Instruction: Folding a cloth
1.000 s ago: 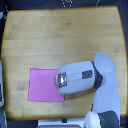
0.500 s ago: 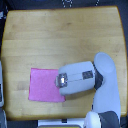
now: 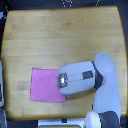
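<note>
The cloth is a bright pink rectangle lying flat on the wooden table, toward the exterior view's lower left. My arm comes in from the lower right, and its grey-white gripper housing covers the cloth's right edge. The gripper points toward the exterior view's left over that edge. Its fingers are hidden under the housing from this top view, so I cannot tell whether they are open or shut, or whether they hold the fabric.
The table's front edge runs close below the cloth. A pale object stands at the left border of the view. Dark equipment sits beyond the table's far edge.
The arm has edged slightly toward the exterior view's right over the cloth's right edge. The cloth has shifted slightly the same way.
</note>
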`<control>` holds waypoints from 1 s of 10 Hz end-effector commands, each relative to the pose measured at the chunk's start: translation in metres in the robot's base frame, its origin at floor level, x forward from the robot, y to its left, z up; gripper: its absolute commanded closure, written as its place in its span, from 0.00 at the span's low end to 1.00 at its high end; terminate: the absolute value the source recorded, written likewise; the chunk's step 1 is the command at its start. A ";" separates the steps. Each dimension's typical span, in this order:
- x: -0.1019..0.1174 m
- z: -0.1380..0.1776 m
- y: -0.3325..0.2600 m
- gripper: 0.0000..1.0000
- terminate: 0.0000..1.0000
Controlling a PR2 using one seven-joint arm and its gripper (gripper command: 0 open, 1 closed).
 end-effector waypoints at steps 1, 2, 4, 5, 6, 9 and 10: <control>0.013 0.007 -0.010 1.00 0.00; 0.016 0.011 -0.014 1.00 0.00; 0.018 0.014 -0.015 1.00 0.00; 0.022 0.017 -0.013 1.00 0.00; 0.023 0.018 -0.012 1.00 0.00; 0.030 0.028 -0.005 1.00 0.00; 0.028 0.034 -0.003 1.00 0.00</control>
